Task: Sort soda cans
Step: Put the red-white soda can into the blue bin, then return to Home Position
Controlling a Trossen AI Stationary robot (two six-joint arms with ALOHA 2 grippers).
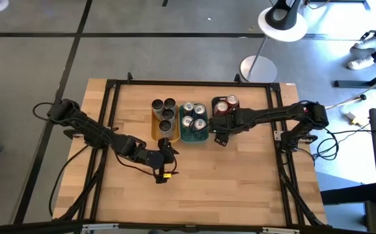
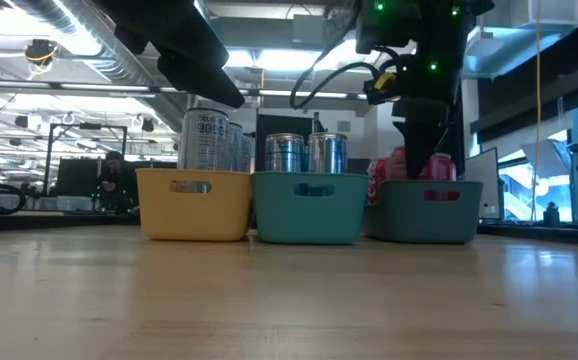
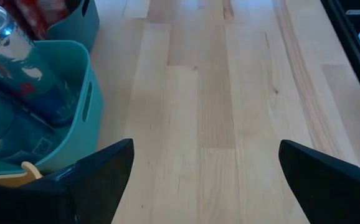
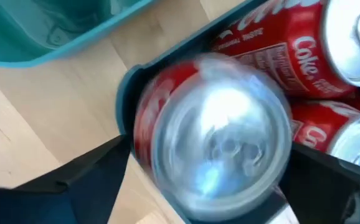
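Three trays stand side by side at the table's far middle. The yellow tray [image 1: 154,127] holds dark cans [image 1: 164,110], the teal tray [image 1: 194,138] silver-teal cans [image 1: 193,116], and the dark tray [image 1: 215,120] red cans [image 1: 226,105]. My right gripper [image 4: 208,146] hangs open above the dark tray's near corner. Its fingers stand on either side of a blurred, upright red can [image 4: 217,130], whose lower part is inside that corner. My left gripper [image 3: 206,149] is open over bare wood just near of the yellow tray [image 3: 24,171] and holds nothing.
Bare wooden tabletop [image 1: 227,188] stretches from the trays to the near edge. Black frame rails [image 1: 110,110] run along the table's sides. In the low view the trays hide the cans' lower halves. A lamp base [image 1: 258,68] stands beyond the far edge. A person [image 2: 114,175] sits far behind.
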